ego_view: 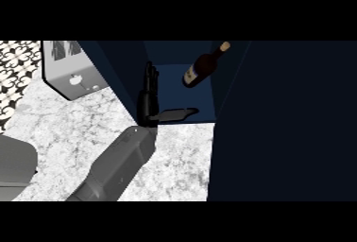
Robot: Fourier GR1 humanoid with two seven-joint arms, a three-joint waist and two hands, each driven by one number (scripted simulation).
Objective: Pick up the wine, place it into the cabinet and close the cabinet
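The wine bottle (203,66) lies inside the open cabinet (182,97), tilted, its pale capped neck toward the upper right and its dark rounded body with a light label toward the lower left. The cabinet is a dark navy box with flat, smooth walls; its interior floor is a slightly lighter blue. A broad, flat navy panel (286,123), probably the cabinet's door, fills the right side of the view.

One grey forearm rises from the lower edge across the bench (63,127), a white marbled stone top with grey veining. Its black hand (148,97) stands at the cabinet's left wall, fingers straight and pointing up into the opening, thumb stuck out to the right over the cabinet floor. It is open and holds nothing; the bottle lies apart from it, to the upper right.

A silvery metal toaster (73,71) with rounded corners, two slots and a round knob sits on the bench left of the cabinet. A patterned black-and-white tile floor (17,61) shows at upper left.
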